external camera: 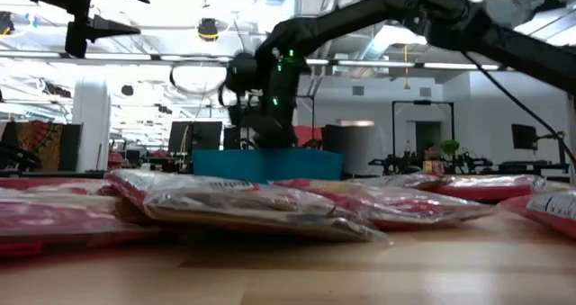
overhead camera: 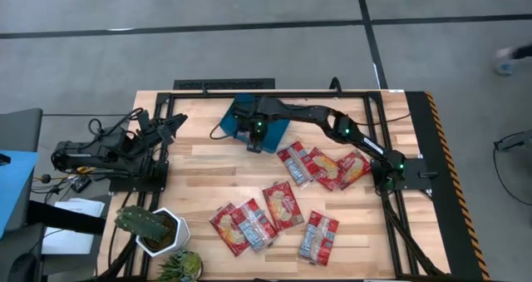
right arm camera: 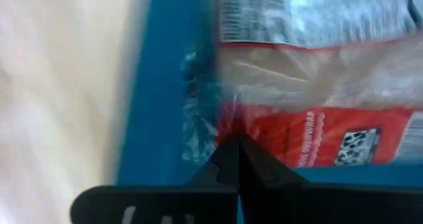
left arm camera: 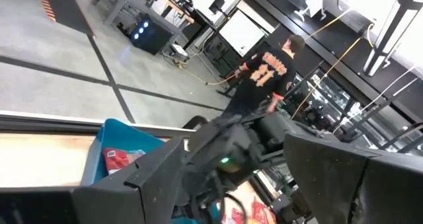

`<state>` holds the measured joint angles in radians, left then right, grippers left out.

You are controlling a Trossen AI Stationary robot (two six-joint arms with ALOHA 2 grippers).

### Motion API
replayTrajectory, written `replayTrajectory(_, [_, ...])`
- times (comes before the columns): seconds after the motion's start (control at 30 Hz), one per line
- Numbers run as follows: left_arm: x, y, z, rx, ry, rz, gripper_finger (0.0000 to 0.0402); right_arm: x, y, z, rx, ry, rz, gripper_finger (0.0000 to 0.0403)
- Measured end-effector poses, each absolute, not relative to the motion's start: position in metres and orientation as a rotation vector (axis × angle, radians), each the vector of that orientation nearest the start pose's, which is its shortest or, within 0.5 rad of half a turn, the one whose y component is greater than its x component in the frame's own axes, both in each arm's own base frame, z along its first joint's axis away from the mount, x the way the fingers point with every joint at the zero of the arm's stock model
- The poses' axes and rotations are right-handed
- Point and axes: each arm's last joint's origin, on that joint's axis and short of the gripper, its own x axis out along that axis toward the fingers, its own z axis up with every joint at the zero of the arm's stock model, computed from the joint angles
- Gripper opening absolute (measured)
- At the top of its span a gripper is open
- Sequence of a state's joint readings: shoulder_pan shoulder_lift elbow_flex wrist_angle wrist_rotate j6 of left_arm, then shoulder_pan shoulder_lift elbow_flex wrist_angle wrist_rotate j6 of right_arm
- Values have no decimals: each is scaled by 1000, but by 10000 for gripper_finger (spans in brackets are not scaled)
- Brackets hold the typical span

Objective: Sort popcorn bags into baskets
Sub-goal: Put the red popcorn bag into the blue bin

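The teal basket [overhead camera: 241, 116] stands at the table's far middle and shows low in the low view as the basket [external camera: 267, 164]. My right gripper [overhead camera: 253, 132] reaches from the right into it, shut on a red popcorn bag [right arm camera: 317, 135] over the basket's floor [right arm camera: 165, 118]. One bag [left arm camera: 117, 159] lies inside the basket [left arm camera: 112, 135]. Several more bags lie flat on the wood, among them one [overhead camera: 295, 162] and another [overhead camera: 318, 236]. My left gripper [overhead camera: 172, 126] waits open at the table's left, above the wood. My right gripper pinches the popcorn bag between its two shut fingers at the bag's long red edge [right arm camera: 228, 128], close to its clear sealed end [right arm camera: 198, 131]. The fingers come from above, pointing down into the basket. The bag lies flat and level over the basket's floor; whether it rests there I cannot tell.
A white pot with a cactus [overhead camera: 154, 228] and a green plant [overhead camera: 181, 265] stand at the near left corner. Black frame rails border the table's left and right sides. Bare wood lies between the basket and the loose bags. A person [left arm camera: 268, 75] stands beyond the right edge.
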<state>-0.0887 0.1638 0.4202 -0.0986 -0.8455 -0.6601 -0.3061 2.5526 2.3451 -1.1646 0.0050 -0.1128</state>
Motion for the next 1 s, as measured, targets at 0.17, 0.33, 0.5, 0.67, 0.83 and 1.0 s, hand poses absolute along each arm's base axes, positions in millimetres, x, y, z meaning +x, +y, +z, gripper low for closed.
replayTrajectory(0.17, [69, 16, 280, -702, -390, 682, 249, 489, -155, 163, 56, 1368, -208, 17])
replayTrajectory(0.33, [69, 16, 280, -702, -391, 688, 249, 491, -161, 168, 112, 1304, -202, 16])
replayTrajectory(0.5, [69, 16, 280, -701, -390, 689, 249, 497, -166, 183, 170, 1170, -206, 39])
replayTrajectory(0.67, [69, 16, 280, -700, -386, 691, 249, 485, -164, 222, 197, 1128, -227, 52])
replayTrajectory(0.83, [69, 15, 279, -707, -372, 665, 249, 441, -152, 269, 283, 1312, -228, 78])
replayTrajectory(1.0, [70, 14, 278, -703, -354, 639, 250, 408, -124, 292, 383, 1481, -236, 149])
